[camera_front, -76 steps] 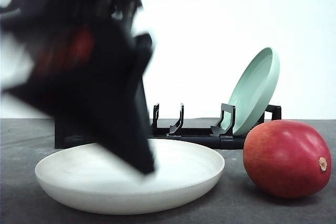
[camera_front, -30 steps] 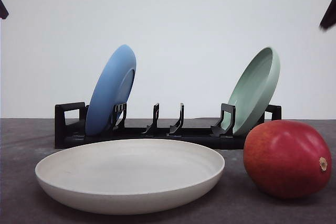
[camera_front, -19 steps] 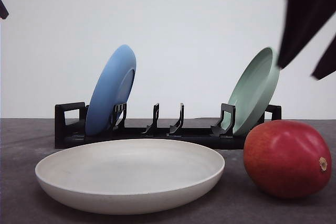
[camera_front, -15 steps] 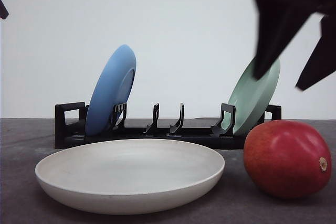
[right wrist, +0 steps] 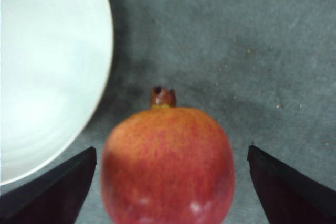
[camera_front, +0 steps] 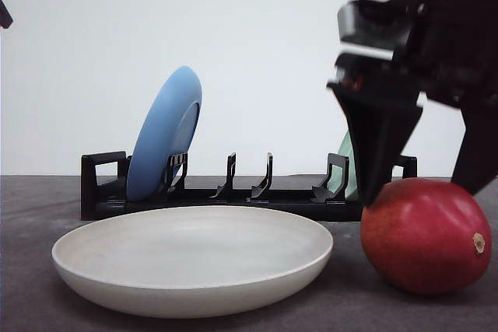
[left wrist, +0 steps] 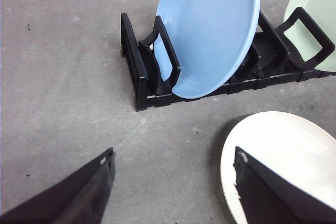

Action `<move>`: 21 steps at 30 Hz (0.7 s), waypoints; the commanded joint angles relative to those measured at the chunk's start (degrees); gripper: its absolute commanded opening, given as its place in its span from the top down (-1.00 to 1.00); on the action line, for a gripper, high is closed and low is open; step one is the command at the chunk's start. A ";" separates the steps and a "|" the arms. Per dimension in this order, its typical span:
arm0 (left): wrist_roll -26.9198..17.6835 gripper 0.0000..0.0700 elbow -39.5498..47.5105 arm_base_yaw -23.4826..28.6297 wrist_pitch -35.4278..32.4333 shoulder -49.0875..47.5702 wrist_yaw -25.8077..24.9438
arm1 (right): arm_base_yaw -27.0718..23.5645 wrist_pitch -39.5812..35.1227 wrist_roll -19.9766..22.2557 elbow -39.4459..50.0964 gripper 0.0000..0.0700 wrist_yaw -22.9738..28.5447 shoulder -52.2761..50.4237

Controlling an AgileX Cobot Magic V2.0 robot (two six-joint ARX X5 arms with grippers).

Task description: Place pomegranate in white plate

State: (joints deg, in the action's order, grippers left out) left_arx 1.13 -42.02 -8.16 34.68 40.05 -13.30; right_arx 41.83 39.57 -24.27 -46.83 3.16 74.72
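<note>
The pomegranate (camera_front: 426, 235), red with a small brown crown, lies on the grey table just right of the white plate (camera_front: 192, 258). My right gripper (camera_front: 422, 196) hangs open right over the fruit, one finger down on each side of its top, apart from the skin. In the right wrist view the pomegranate (right wrist: 168, 163) sits between the open fingers (right wrist: 52, 192), with the white plate (right wrist: 47, 72) beside it. My left gripper (left wrist: 173, 153) is open with nothing in it, above bare table next to the white plate (left wrist: 283, 166).
A black dish rack (camera_front: 105, 188) stands behind the white plate, holding a blue plate (camera_front: 163, 134) upright at its left end. A pale green plate (left wrist: 315, 19) leans at the right end, mostly hidden behind my right gripper in the front view.
My right gripper came down from the upper right to straddle the top of the pomegranate, covering the green plate. The left arm had left the front view before that. Fruit and plate stayed put.
</note>
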 commanded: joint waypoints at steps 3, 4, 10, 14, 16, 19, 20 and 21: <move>0.24 -0.23 -0.24 -0.15 -0.42 0.26 -0.07 | 0.35 -0.37 0.29 -0.87 -0.67 0.11 3.15; 0.24 -0.23 -0.24 -0.15 -0.42 0.26 -0.07 | 0.36 -0.37 0.27 -0.86 -0.67 0.07 3.70; 0.24 -0.23 -0.24 -0.15 -0.42 0.26 -0.07 | 0.35 0.27 0.25 -0.85 -0.38 -0.40 6.28; 0.24 -0.23 -0.24 -0.15 -0.42 0.26 -0.07 | 0.31 1.39 0.50 -0.96 -0.34 -0.78 5.99; 0.24 -0.23 -0.24 -0.15 -0.42 0.28 -0.07 | 0.01 3.22 1.81 -1.93 -0.34 -0.87 5.73; 0.24 -0.23 -0.24 -0.15 -0.42 0.29 -0.07 | -0.46 7.19 6.33 -5.19 -0.34 -1.61 5.75; 0.24 -0.23 -0.24 -0.15 -0.42 0.32 -0.07 | -0.44 7.80 8.19 -6.36 -0.34 -2.13 5.77; 0.24 -0.23 -0.24 -0.15 -0.42 0.34 -0.07 | -0.44 8.00 9.90 -7.41 -0.34 -3.09 5.77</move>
State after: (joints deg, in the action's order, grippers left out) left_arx 1.13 -42.02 -8.14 34.68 40.05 -13.30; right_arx 40.81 48.64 -18.81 -52.05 0.79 79.79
